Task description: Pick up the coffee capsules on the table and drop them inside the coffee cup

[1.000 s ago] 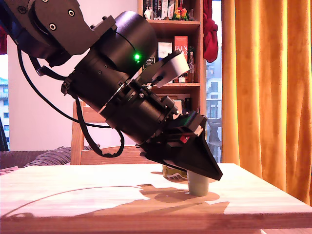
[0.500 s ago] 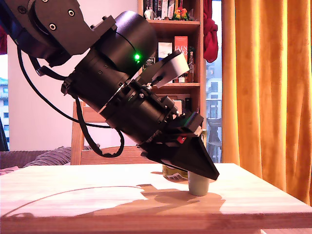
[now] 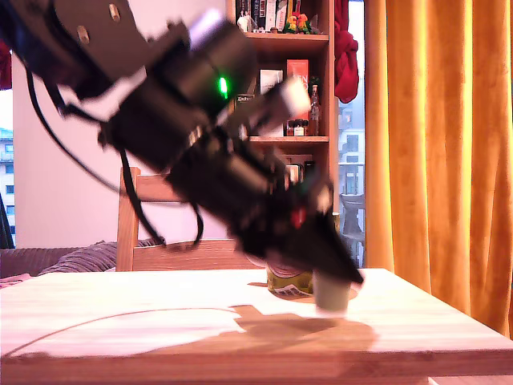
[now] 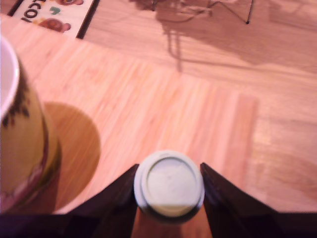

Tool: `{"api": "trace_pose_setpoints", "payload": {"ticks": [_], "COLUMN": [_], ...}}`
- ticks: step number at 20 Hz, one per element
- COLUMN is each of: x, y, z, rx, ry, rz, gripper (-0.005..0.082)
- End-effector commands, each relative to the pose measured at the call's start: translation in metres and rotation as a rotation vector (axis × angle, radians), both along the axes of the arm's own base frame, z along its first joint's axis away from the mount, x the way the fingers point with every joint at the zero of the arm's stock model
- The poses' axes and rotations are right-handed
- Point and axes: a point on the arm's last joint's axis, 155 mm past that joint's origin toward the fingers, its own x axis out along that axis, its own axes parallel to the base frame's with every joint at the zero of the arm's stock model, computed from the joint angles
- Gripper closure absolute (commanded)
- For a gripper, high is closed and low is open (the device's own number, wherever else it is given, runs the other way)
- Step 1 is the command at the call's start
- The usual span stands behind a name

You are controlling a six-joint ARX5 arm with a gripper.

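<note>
Wrist view showed the sage green capsule [image 4: 169, 185] pinched between the two dark fingers of the gripper [image 4: 169, 191], the fingers pressed against its sides. Its pale round face was ringed by a raised rim; no marking was legible. In the exterior view the capsule [image 3: 330, 293] hung below the fingertips and appeared just clear of the table [image 3: 160, 325], though motion blur left contact uncertain. The coffee cup [image 4: 22, 144], yellow-green with a white inner rim, stood near the gripper to one side; in the exterior view it sat just behind the fingertips. The table was pale planked wood. Behind the arm stood a wooden chair [image 3: 136, 233], a bookshelf [image 3: 304, 88] and orange curtains [image 3: 437, 144].
</note>
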Motion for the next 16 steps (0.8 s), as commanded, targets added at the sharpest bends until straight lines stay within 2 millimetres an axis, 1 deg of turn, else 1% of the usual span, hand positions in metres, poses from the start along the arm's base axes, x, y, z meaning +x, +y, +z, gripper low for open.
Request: {"api": "trace_pose_setpoints", "payload": {"ticks": [1,7,10,16], "x": [-0.006,-0.015,-0.013,0.008], "y": [-0.002,0.002,0.002,0.004], "z": [0.019,0.032,0.043,0.062], "rx": [-0.032,-0.039,-0.059,-0.123], "ry": [-0.016,-0.006,-0.025,-0.079], "rz": [-0.015,-0.032,-0.028,0.01], "gripper": [0.0627,0.0627,0.0627,0.0627]}}
